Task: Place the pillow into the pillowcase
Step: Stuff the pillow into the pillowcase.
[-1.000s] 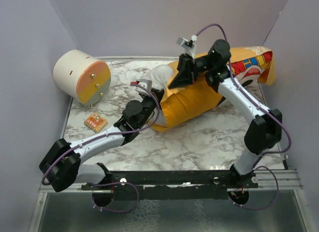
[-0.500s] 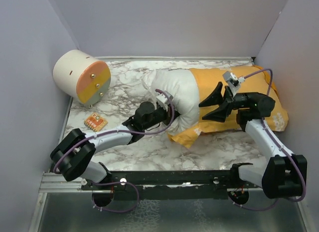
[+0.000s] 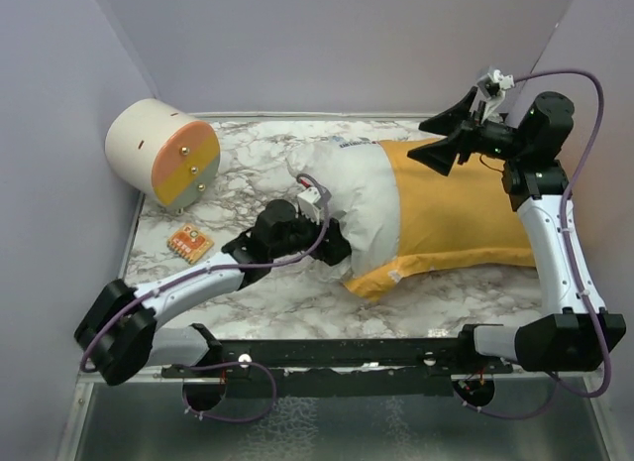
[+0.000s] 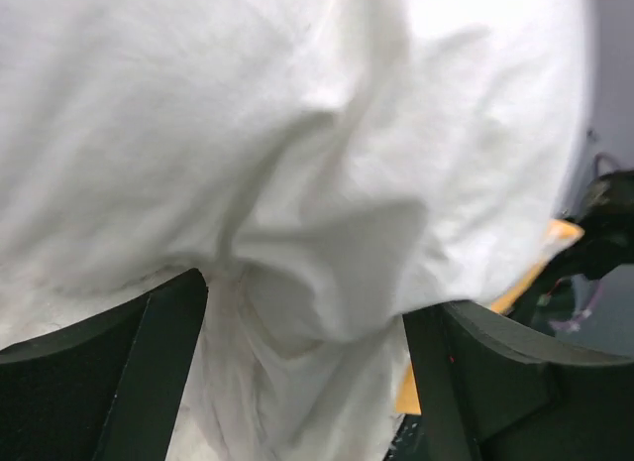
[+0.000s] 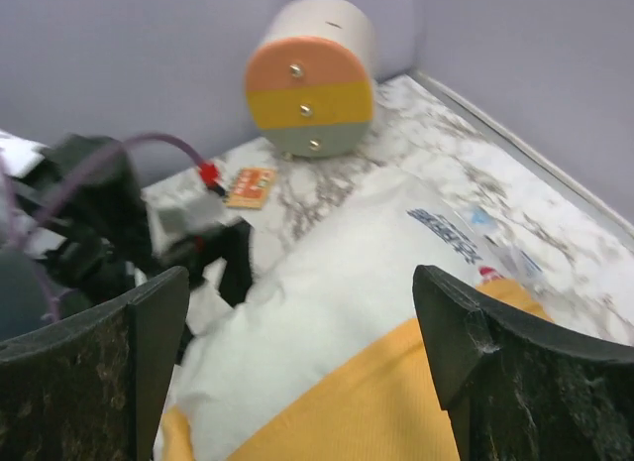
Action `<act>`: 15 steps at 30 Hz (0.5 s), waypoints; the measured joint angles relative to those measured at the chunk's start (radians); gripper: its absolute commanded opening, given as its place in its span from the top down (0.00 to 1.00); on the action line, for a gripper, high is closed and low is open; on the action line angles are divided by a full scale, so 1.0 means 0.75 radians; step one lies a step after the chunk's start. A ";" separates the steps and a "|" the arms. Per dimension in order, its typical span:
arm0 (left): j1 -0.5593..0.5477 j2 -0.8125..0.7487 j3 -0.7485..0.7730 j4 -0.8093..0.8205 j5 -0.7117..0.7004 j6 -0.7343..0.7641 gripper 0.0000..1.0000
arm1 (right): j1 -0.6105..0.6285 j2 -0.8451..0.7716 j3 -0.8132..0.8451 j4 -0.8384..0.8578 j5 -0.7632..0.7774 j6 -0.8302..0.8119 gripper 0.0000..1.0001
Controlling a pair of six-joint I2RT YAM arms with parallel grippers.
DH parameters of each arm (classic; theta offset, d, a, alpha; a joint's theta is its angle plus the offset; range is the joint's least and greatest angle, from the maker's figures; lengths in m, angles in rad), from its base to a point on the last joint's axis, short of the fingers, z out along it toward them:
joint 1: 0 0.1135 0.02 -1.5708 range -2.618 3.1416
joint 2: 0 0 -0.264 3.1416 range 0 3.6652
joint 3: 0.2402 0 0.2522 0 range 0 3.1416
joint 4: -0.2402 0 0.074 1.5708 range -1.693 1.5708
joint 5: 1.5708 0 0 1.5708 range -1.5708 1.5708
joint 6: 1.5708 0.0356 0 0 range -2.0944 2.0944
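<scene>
The pillow (image 3: pixel 347 188) lies on the surface (image 3: pixel 416 292), mostly sleeved in the pillowcase (image 3: pixel 456 208), its white end bare toward 9 o'clock — likely awaiting a final push. The left fingers (image 4: pixel 149 372) stand apart around bunched pillow fabric, touching, not pinching; the right fingers (image 5: pixel 495 382) hang wide at 1 o'clock — holding nothing.

Pillow (image 3: pixel 352 193): white, plump, softly creased. It lies across the middle of the marble tabletop (image 3: pixel 446 302), left end bare, with a small printed label at its far edge.
Pillowcase (image 3: pixel 456 208): thin orange-yellow fabric, plain side up, drawn over the pillow's right part. Its mouth runs across the pillow, and the near-left corner is rumpled on the tabletop.
</scene>
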 measured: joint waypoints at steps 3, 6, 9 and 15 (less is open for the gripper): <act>0.051 -0.192 -0.001 -0.114 -0.012 -0.024 0.13 | 0.053 0.007 0.053 -0.331 0.242 -0.277 0.09; 0.109 -0.380 0.013 -0.216 -0.027 -0.059 0.12 | 0.117 0.044 0.082 -0.545 0.439 -0.466 0.10; 0.158 -0.462 0.094 -0.307 -0.033 -0.088 0.08 | 0.214 0.091 0.076 -0.675 0.617 -0.587 0.17; 0.210 -0.293 0.281 -0.332 -0.043 -0.155 0.01 | 0.317 0.168 0.071 -0.786 0.851 -0.704 0.28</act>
